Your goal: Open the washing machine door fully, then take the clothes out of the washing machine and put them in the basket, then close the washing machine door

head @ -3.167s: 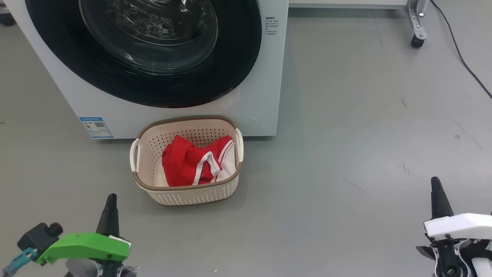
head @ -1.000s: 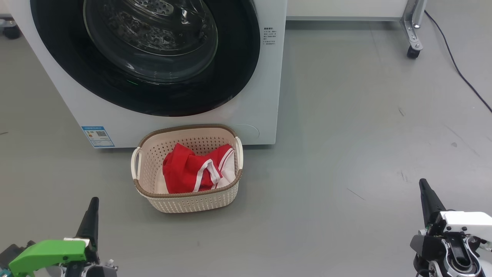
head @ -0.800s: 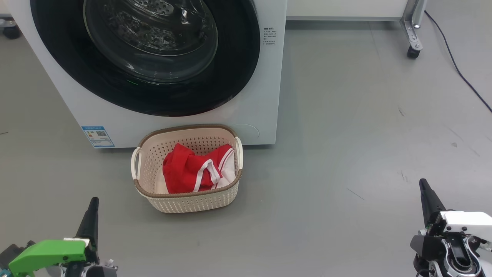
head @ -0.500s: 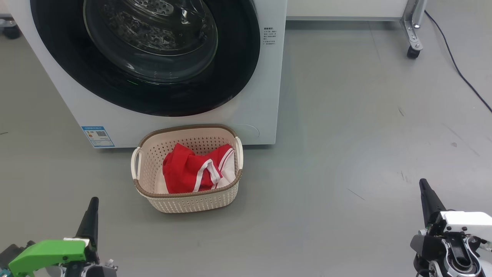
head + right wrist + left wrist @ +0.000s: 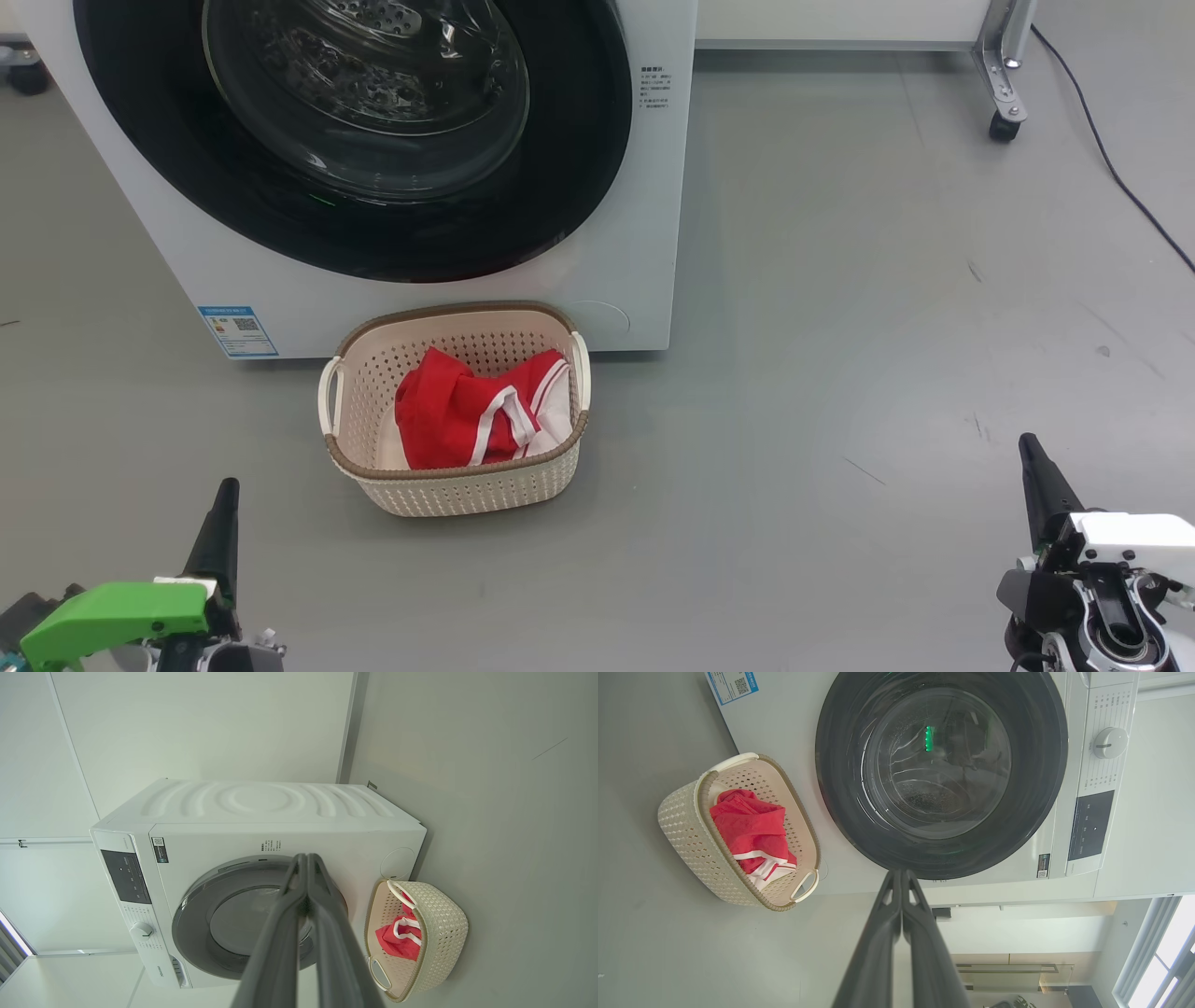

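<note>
The white washing machine (image 5: 616, 243) stands at the top left of the head view, and its black-rimmed door (image 5: 364, 224) lies shut flat against the front. Before it on the floor sits the cream basket (image 5: 457, 481) with the red and white clothes (image 5: 467, 415) inside. My left gripper (image 5: 224, 509) is shut and empty at the lower left, well short of the basket. At the lower right my right gripper (image 5: 1032, 467) is shut and empty too. The left wrist view has the door (image 5: 840, 788), the basket (image 5: 686, 830) and the clothes (image 5: 752, 830). The right wrist view shows the washing machine (image 5: 261, 807) and basket (image 5: 444, 933).
Grey floor (image 5: 840, 327) spreads wide to the right of the machine. A wheeled metal leg (image 5: 1004, 93) stands at the top right, with a black cable (image 5: 1120, 177) trailing along the floor beside it. A blue label (image 5: 238, 331) marks the machine's lower left front.
Over the last second nothing has moved. Since the oldest frame the head camera has tilted, and both grippers sit lower and further apart in the picture.
</note>
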Tool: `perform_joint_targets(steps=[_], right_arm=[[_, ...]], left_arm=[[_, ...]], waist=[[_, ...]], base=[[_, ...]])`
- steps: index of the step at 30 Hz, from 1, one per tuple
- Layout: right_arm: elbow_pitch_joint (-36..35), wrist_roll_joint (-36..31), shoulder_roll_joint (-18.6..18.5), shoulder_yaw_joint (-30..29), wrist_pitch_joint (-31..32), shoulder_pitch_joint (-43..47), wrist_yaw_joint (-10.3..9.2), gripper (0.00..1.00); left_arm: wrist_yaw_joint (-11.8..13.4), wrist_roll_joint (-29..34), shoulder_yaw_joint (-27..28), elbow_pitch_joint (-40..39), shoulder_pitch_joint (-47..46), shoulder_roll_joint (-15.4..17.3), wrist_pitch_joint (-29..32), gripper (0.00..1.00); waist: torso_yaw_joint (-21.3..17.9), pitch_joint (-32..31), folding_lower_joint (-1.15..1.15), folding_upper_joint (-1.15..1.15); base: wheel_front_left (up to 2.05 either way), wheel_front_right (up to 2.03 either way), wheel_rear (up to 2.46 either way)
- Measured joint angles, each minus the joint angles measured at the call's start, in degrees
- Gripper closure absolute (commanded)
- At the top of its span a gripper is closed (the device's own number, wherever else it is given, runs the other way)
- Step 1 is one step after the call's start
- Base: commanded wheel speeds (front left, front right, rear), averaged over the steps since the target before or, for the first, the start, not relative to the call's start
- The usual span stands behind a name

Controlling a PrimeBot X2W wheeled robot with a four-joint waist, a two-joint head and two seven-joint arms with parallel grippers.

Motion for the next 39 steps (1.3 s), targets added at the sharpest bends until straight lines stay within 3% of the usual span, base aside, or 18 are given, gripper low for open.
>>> perform_joint_targets(steps=[39], right_arm=[[0.0, 0.0, 0.07, -0.19, 0.11, 0.0, 0.01, 1.0]], left_arm=[[0.0, 0.01, 0.19, -0.1, 0.0, -0.02, 0.26, 1.0]], waist=[[0.0, 0.01, 0.0, 0.0]], base=[[0.0, 0.0, 0.0]])
